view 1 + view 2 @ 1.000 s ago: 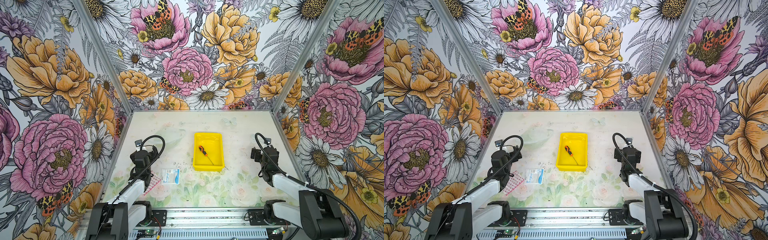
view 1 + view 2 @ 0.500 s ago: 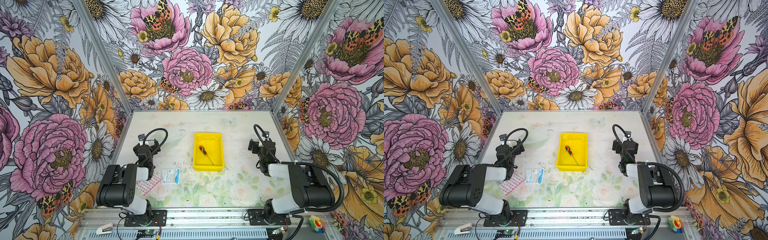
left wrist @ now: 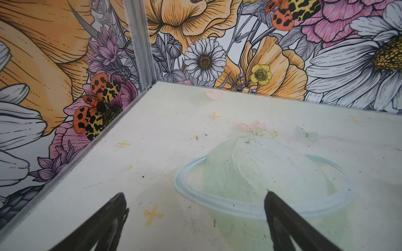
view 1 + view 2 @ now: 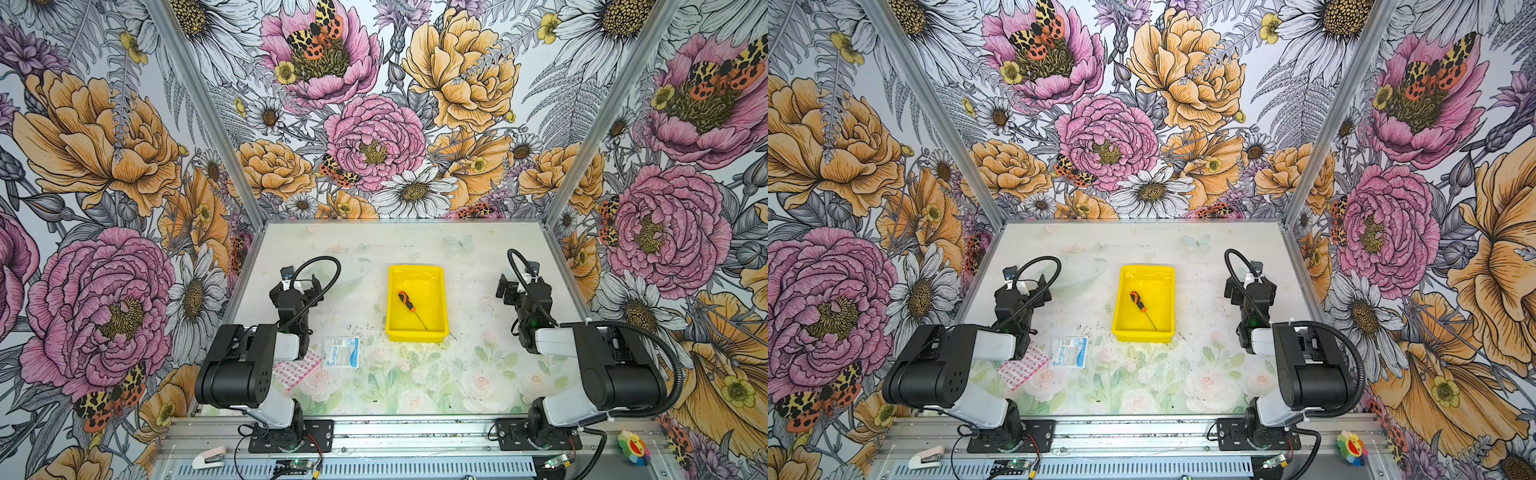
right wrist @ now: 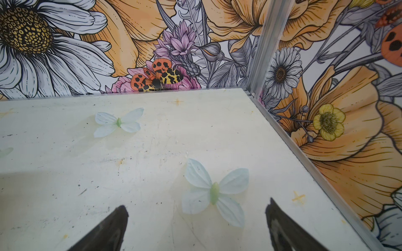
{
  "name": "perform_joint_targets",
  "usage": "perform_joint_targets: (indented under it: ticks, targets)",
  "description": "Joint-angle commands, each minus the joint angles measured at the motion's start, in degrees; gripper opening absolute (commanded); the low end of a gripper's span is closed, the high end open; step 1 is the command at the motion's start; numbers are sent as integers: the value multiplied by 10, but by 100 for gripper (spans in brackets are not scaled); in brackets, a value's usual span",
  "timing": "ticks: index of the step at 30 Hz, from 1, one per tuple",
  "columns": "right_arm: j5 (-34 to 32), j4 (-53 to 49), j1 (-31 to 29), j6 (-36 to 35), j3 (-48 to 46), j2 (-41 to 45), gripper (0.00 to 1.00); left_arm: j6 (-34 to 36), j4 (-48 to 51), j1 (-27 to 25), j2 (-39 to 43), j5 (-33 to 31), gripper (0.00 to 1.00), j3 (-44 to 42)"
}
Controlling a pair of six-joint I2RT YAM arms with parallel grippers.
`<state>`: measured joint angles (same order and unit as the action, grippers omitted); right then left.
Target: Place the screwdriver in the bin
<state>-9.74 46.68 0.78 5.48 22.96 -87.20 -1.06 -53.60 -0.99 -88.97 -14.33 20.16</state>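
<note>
On the floral table, the screwdriver lies inside the yellow bin; my left jaws and right jaws gape empty, well apart from it.

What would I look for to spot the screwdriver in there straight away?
Start at the bright yellow bin in the middle of the table. The screwdriver lies slantwise on its floor, alone. Its orange-and-black handle and thin silver shaft set it apart from the flat white packet lying outside the bin.
</note>
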Motion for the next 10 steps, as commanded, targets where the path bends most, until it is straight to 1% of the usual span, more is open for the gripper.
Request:
perform_joint_targets:
  ticks: [1,10]
  targets:
    - [7,25,-2,-1,-5,-5,99,9,-14,-2,0,5,99,9]
    - [7,24,-2,0,-5,-5,100,8,-12,3,1,18,99,9]
